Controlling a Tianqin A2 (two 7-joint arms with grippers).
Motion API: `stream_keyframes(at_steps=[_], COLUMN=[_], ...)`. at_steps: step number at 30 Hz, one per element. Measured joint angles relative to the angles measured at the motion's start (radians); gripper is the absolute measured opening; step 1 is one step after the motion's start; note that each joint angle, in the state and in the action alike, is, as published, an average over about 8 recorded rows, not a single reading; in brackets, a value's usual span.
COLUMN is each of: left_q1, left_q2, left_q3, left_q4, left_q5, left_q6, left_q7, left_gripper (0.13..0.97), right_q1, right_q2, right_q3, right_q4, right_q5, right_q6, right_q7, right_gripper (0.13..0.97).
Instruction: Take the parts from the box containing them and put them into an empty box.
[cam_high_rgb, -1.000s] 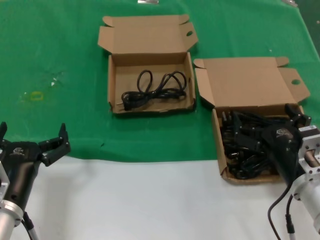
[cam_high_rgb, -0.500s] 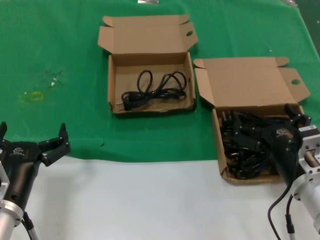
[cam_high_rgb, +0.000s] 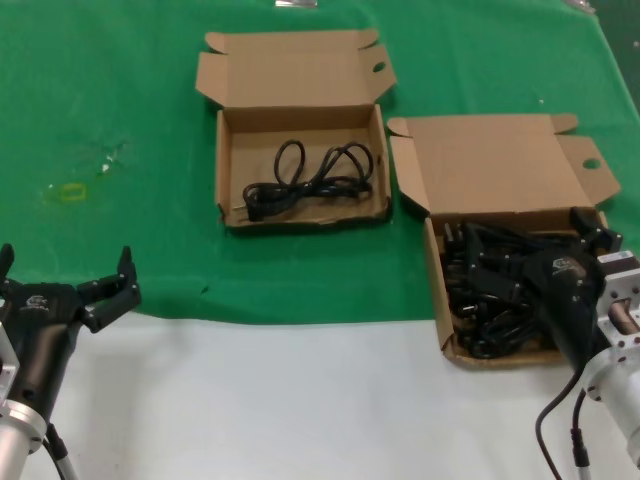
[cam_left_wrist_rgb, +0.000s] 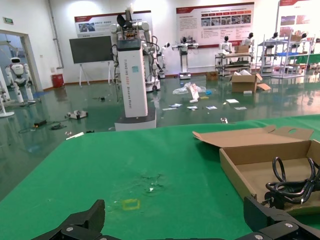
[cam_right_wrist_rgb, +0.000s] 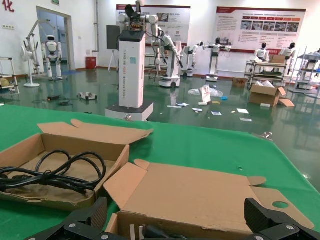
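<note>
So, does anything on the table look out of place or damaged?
Nothing is spilled or damaged. The two boxes do not line up: the right box, piled with black cords, sits nearer the robot than the left box holding one cord. A small yellow mark shows on the green cloth.

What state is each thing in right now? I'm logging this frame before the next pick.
Right box: lid open, holding a heap of black cords.
Left box: lid open, holding one coiled cord.
Right gripper: open, low over the right box's cords, holding nothing.
Left gripper: open, empty, over the table's near left edge.
Table: green mat, scuffed near a yellow mark.
</note>
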Motion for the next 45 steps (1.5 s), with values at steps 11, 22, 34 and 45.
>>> stream_keyframes(at_steps=[11, 22, 34, 45], left_q1=[0.0, 0.0, 0.0, 0.0], left_q2=[0.0, 0.0, 0.0, 0.0], left_q3=[0.0, 0.0, 0.0, 0.0], left_q4=[0.0, 0.0, 0.0, 0.0], left_q5=[0.0, 0.0, 0.0, 0.0], left_q6=[0.0, 0.0, 0.0, 0.0], left_q7=[0.0, 0.0, 0.0, 0.0], left_gripper=[0.966, 0.966, 0.966, 0.966], right_q1=[0.0, 0.0, 0.0, 0.0], right_q2=[0.0, 0.0, 0.0, 0.0], right_q3=[0.0, 0.0, 0.0, 0.0], right_q4=[0.0, 0.0, 0.0, 0.0], right_q5=[0.0, 0.0, 0.0, 0.0], right_q6=[0.0, 0.0, 0.0, 0.0], right_q7=[0.0, 0.0, 0.0, 0.0], right_gripper=[0.966, 0.966, 0.966, 0.966])
